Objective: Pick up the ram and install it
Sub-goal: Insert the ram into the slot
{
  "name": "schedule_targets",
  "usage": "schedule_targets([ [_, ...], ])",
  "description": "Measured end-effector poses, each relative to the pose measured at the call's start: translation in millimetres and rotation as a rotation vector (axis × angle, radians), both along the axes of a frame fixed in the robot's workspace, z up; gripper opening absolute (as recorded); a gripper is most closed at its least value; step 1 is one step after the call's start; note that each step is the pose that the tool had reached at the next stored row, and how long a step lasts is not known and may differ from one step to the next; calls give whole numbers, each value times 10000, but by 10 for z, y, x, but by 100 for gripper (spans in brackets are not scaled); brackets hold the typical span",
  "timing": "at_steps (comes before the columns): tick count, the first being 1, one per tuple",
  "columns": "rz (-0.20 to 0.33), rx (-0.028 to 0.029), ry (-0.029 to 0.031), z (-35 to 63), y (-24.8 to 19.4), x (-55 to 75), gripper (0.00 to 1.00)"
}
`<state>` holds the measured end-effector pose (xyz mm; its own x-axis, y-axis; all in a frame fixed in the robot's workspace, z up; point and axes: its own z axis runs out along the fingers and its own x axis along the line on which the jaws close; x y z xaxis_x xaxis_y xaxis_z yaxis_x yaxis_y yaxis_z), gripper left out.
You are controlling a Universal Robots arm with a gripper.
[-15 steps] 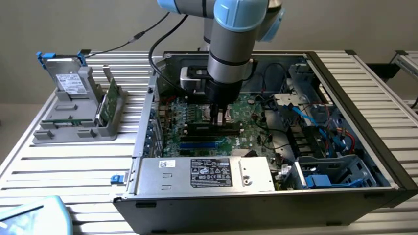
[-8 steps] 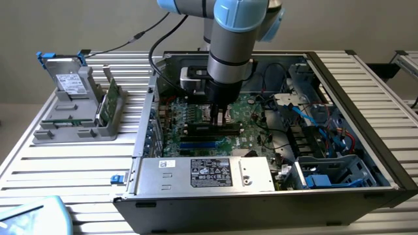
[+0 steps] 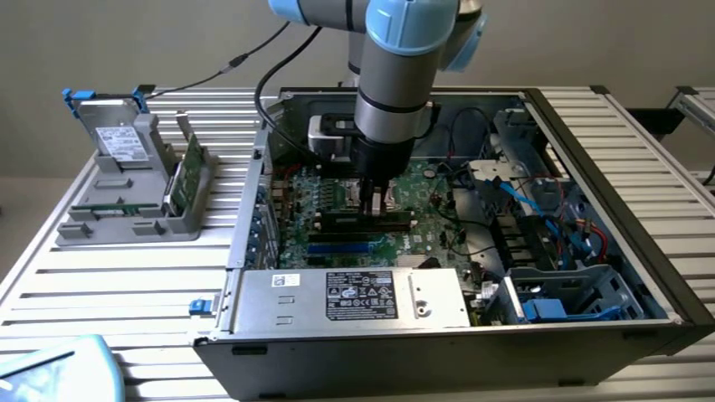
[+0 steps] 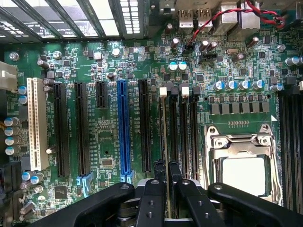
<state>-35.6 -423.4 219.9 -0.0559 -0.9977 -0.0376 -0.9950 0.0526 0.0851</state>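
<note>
Inside computer case (image 3: 625, 167): tool (image 4: 166, 166) narrow, apparently clamped on ram (image 4: 165, 135), edge-on over 1 memory slot (image 4: 163, 92). Step, judged: seating. Next move likely needs square alignment, even pressure.

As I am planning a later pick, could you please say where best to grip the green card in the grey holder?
Probably its free top edge, coming down from above and pinching the flat faces: the green card stands on edge in the grey holder, whose walls hem its base.

Exterior view: high, angled down on case (image 3: 447, 360). Wrist view: close over motherboard (image 4: 106, 137), shared.
</note>
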Motion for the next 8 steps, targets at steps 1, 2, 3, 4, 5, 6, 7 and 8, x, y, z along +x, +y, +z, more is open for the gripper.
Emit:
schedule_targets([
  [1, -1, 1, -1, 0, 0, 0, 15],
  [2, -2, 0, 0, 0, 0, 0, 15],
  [3, -3, 0, 0, -1, 0, 0, 15],
  [4, -4, 0, 0, -1, 0, 0, 15],
  [5, -5, 1, -1, -2, 0, 0, 15],
  [6, -6, 0, 0, -2, 0, 0, 15],
  [7, -5, 1, -1, -4, 0, 3, 15],
  [8, -5, 1, 0, -5, 0, 5, 15],
])
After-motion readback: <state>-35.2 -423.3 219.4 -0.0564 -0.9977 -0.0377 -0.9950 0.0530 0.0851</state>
